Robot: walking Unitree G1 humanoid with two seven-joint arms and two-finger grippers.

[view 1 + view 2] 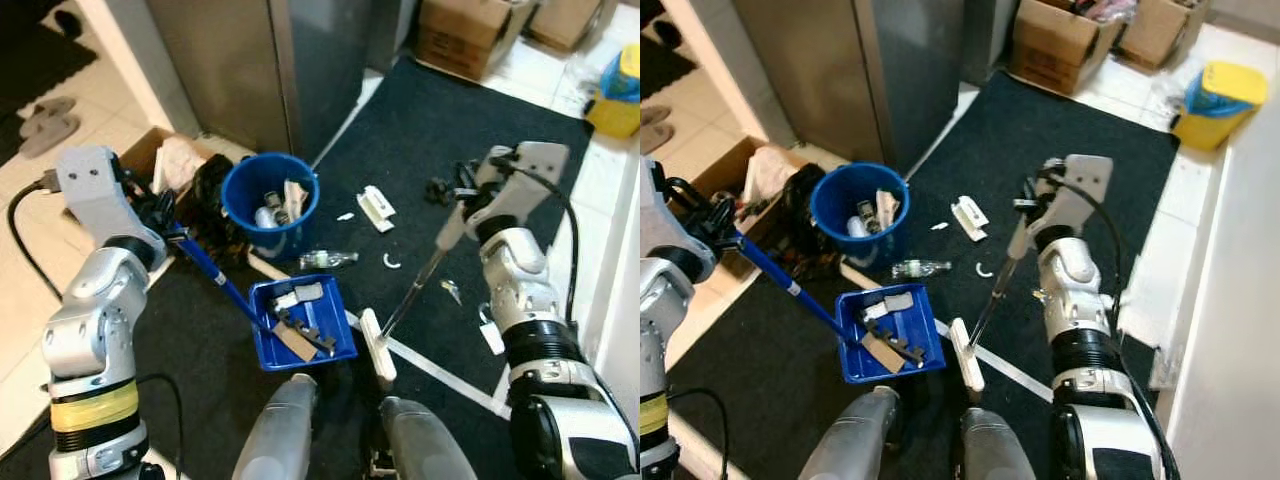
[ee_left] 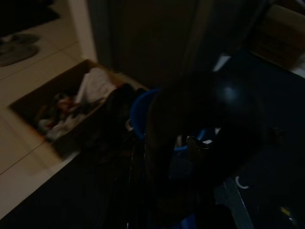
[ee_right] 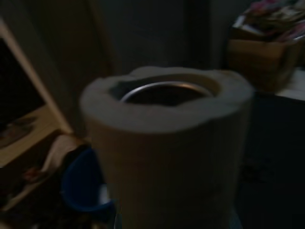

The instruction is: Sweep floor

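My left gripper [image 1: 163, 214] is shut on the long blue handle [image 1: 212, 270] of a blue dustpan [image 1: 318, 342]. The dustpan rests on the black mat and holds several scraps. My right gripper [image 1: 452, 190] is shut on the grey handle of a broom [image 1: 418, 285], whose white head [image 1: 377, 346] lies on the mat just right of the dustpan. The handle's end looms close in the right wrist view [image 3: 167, 143]. Loose on the mat are a white plastic piece [image 1: 377, 208], a clear bottle [image 1: 328, 259], a white curved bit [image 1: 391, 263] and a small scrap [image 1: 451, 291].
A blue bucket [image 1: 240, 190] with rubbish stands behind the dustpan. An open cardboard box [image 1: 150, 152] with cloth sits to the left, a tall steel cabinet [image 1: 250, 70] behind it. Cardboard boxes [image 1: 465, 35] and a yellow container [image 1: 618, 100] stand at the back right. My legs [image 1: 290, 435] are below.
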